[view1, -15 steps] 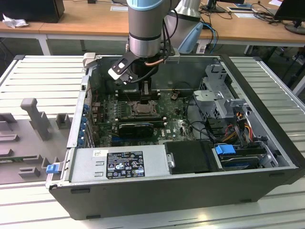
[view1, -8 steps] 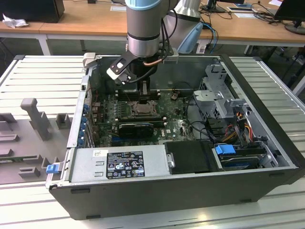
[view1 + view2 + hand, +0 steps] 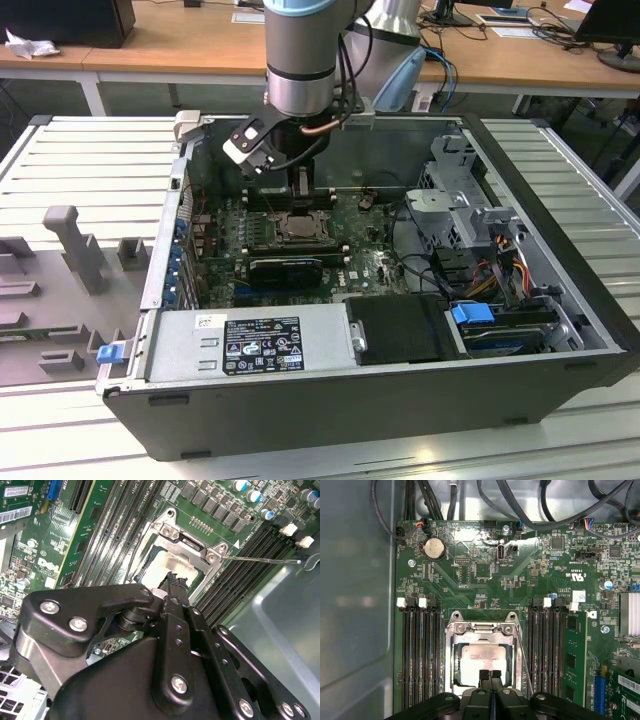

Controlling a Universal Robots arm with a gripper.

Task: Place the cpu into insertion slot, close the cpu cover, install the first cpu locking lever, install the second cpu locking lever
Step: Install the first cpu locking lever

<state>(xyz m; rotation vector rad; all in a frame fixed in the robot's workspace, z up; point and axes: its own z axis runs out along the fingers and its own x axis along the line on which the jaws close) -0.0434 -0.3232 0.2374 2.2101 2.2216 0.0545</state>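
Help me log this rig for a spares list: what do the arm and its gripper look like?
The arm is a silver-grey cylinder with a pale blue ring at its joint; black cables run down it, and a copper-coloured loop sits at the wrist. The gripper is matte black: flat linkage plates with silver screws, ending in two narrow jaws.

Arm [image 3: 300,50] upright, hand [image 3: 490,675] pointing straight down, fingertips [image 3: 484,678] together

cpu [image 3: 482,661] in insertion slot [image 3: 457,666], mem slots [image 3: 420,655] flanking
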